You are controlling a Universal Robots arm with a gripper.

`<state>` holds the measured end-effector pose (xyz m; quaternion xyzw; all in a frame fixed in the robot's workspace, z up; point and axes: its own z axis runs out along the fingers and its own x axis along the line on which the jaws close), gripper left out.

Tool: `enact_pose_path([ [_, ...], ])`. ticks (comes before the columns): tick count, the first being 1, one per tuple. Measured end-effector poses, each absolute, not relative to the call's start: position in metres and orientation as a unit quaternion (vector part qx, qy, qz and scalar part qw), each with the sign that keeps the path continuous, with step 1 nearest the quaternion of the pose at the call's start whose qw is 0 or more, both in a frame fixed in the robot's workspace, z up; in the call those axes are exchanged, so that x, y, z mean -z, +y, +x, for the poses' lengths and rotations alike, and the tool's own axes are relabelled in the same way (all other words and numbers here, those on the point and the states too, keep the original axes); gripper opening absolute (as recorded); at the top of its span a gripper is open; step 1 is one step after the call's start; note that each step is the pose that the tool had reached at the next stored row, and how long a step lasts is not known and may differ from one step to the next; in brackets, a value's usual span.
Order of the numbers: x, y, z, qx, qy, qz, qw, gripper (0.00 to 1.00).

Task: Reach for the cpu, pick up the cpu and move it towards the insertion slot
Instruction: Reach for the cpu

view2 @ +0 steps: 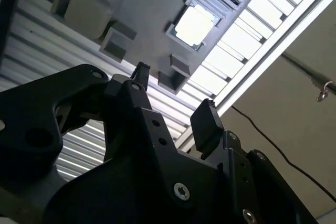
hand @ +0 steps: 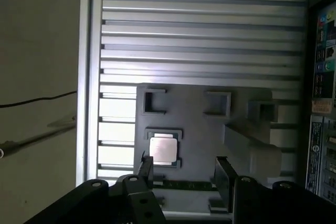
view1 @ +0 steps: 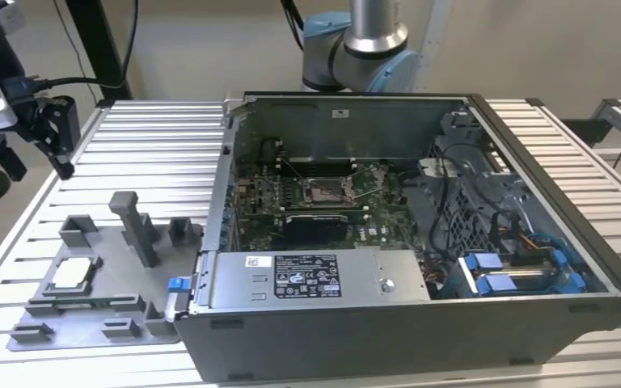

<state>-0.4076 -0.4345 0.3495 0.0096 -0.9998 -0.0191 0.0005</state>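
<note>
Currently: gripper (hand: 185,174) empty, jaws apart, clear of the cpu (hand: 163,146).
Exterior view: cpu (view1: 71,275) seated in grey fixture (view1: 116,279), eight o'clock from the insertion slot (view1: 325,191).

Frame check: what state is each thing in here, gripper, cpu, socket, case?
cpu: lying flat in the grey fixture plate, not gripped.
gripper: open, empty, clear of the cpu.
insertion slot: dark centre, no cpu in it.
computer case: lying flat, open on top.
</note>
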Motion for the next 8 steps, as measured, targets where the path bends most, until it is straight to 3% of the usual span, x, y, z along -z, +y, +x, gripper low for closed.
enact_pose_path([
  [8, -0.3387, -0.4344, -0.4085, 0.019, -1.000, 0.010, 0.001, 1.00],
])
